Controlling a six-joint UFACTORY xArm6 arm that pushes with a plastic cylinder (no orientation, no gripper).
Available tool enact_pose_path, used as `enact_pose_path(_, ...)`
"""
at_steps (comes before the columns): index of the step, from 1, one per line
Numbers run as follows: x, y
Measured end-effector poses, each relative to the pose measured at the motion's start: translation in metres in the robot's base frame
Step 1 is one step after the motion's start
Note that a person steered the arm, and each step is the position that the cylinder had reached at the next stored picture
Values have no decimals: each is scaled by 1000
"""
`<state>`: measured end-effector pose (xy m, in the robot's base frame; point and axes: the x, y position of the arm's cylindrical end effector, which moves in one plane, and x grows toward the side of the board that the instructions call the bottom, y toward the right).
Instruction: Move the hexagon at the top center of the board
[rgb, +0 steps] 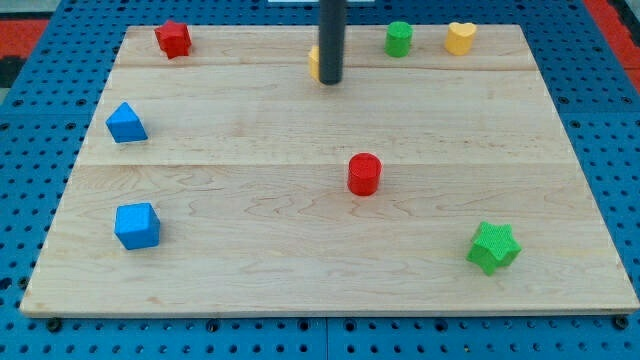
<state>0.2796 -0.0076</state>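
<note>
A yellow block (314, 62), the hexagon at the top centre of the wooden board (300, 270), is mostly hidden behind my rod; only its left edge shows. My tip (330, 81) rests on the board right in front of it, touching or nearly touching its right lower side.
A red block (173, 39) sits at the top left, a green cylinder (399, 38) and a yellow heart (460, 38) at the top right. A blue triangular block (126, 123) and a blue cube (137, 225) lie at the left. A red cylinder (364, 174) is at centre, a green star (494, 247) at the bottom right.
</note>
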Motion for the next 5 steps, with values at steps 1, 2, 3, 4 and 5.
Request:
enact_pose_path(1,26,-22)
enact_pose_path(2,2,-39)
enact_pose_path(3,1,-32)
enact_pose_path(4,-12,-1)
enact_pose_path(5,-15,7)
